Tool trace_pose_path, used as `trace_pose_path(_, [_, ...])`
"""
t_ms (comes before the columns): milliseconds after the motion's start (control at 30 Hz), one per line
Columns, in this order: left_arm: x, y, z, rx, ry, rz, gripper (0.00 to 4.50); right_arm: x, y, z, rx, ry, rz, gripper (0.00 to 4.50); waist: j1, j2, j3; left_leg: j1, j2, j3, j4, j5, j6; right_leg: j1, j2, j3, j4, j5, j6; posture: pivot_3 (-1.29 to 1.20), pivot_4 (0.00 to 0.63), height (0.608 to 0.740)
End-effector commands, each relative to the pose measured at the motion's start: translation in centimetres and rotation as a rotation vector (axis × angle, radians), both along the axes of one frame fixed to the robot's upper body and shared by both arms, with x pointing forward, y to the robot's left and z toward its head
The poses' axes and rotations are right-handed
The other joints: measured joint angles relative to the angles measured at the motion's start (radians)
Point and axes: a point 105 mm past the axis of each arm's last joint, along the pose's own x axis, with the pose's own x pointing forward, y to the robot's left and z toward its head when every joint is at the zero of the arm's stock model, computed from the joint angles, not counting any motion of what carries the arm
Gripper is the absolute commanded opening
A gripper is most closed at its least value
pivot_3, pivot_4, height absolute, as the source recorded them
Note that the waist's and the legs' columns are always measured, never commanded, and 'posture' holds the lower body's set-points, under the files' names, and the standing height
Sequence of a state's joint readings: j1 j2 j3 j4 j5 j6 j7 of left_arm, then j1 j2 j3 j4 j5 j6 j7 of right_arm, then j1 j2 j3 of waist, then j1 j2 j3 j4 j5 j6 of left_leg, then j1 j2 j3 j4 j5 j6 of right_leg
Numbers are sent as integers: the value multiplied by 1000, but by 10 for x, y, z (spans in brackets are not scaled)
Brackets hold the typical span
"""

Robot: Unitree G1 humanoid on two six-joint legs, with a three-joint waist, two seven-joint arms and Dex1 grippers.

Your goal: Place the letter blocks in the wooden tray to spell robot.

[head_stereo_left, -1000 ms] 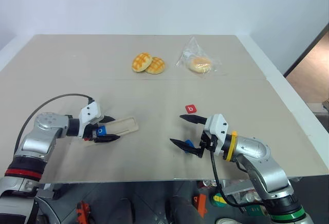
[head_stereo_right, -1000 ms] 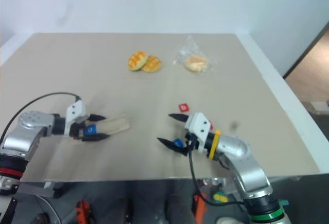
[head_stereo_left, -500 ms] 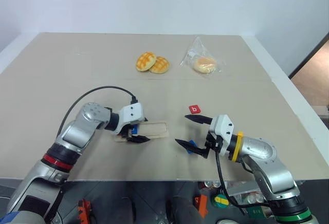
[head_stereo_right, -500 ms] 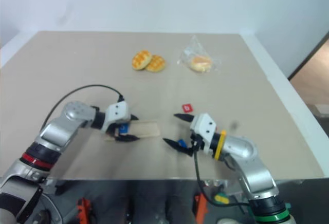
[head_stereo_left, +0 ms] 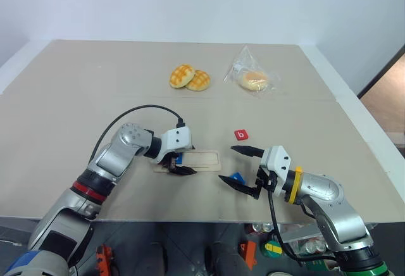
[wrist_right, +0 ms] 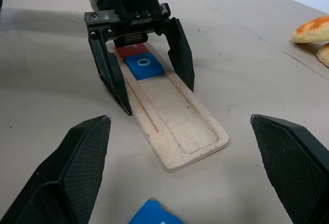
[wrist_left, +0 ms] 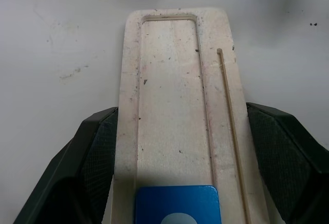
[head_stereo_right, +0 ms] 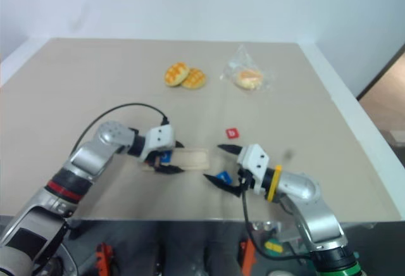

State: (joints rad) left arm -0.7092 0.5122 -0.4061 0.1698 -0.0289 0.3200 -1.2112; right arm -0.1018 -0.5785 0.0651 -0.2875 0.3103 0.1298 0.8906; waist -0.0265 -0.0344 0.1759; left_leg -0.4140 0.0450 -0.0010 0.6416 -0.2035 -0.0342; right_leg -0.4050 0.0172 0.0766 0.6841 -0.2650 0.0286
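The table (head_stereo_left: 76,99) carries everything, with two buns (head_stereo_left: 188,77) and a bagged bun (head_stereo_left: 252,78) at its far side. Near the front lies the wooden tray (head_stereo_left: 201,160), its left end straddled by the left gripper (head_stereo_left: 182,162), whose fingers look clenched on the tray's sides. In the groove sit a red block (wrist_right: 128,50) and a blue "o" block (wrist_right: 144,65) — the rest of the groove is bare. Just right of the tray, the right gripper (head_stereo_left: 242,169) hangs released, fingers spread wide around a loose blue block (head_stereo_left: 236,178). The red "b" block (head_stereo_left: 241,135) lies a little farther back. The step goes best if the left gripper steadies the tray, and since "b" comes next, the right should take the red tile squarely by its edges.
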Motion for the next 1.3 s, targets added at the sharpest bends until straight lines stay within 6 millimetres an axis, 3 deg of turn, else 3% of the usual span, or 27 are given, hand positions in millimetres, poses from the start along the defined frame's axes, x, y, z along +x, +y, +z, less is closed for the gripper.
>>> trace_pose_path(33, [2, 0, 1, 25, -12, -27, 3264, -1, -3, 10, 5, -49, -3, 4500, 0, 0, 0, 0, 0, 0, 0, 0, 0, 0, 0, 0, 0, 0, 0, 0, 150, 740])
trace_pose_path(300, [0, 5, -9, 36, 21, -55, 3264, -1, -4, 9, 5, -48, -8, 4500, -1, 0, 0, 0, 0, 0, 0, 0, 0, 0, 0, 0, 0, 0, 0, 0, 150, 740])
trace_pose_path(400, [1, 8, -10, 42, 34, -41, 4413, -2, -3, 8, 5, -47, -8, 4500, -1, 0, 0, 0, 0, 0, 0, 0, 0, 0, 0, 0, 0, 0, 0, 0, 150, 740])
trace_pose_path(633, [6, 13, 5, 19, -27, -32, 4466, 1, -1, 13, 26, -53, -11, 4500, -1, 0, 0, 0, 0, 0, -1, 0, 0, 0, 0, 0, 0, 0, 0, 0, 150, 740])
trace_pose_path(733, [2, 22, 30, -86, -37, -6, 4466, 14, -1, 29, 71, -64, -38, 4500, -12, 1, 0, 0, 1, 0, -1, 0, 0, 0, 1, 0, 0, 0, -1, 0, 150, 740])
trace_pose_path(833, [-10, 33, 56, -305, 11, 53, 4466, 43, -9, 50, 92, -66, -128, 4500, -24, 2, 1, 0, 2, 0, -1, 0, 0, -1, 2, 0, 0, 1, -2, 0, 150, 740])
trace_pose_path(967, [-26, 39, 69, -510, 33, 134, 4466, 73, -13, 62, 97, -34, -232, 4500, -22, 2, 1, 1, 3, 1, -1, 1, 0, -1, 1, 1, 1, 2, -3, 0, 150, 740])
trace_pose_path(1067, [-29, 40, 74, -652, -34, 266, 4466, 91, -13, 62, 110, -22, -349, 4500, -13, 2, 1, 0, 3, -2, -2, 1, 0, -1, 1, -1, 1, 0, -4, 0, 150, 740])
trace_pose_path(1167, [-33, 42, 69, -717, -69, 383, 4466, 93, -8, 56, 128, 2, -413, 4500, -9, 2, 1, -4, 1, -3, -2, 0, 0, -3, -1, -2, 0, 2, -7, 0, 150, 740])
trace_pose_path(1300, [-38, 46, 63, -757, -186, 550, 4466, 93, -10, 27, 133, 51, -648, 4500, -8, 2, 0, -4, -1, -3, -2, 0, 0, -3, -3, -2, -1, 3, -7, 0, 150, 740])
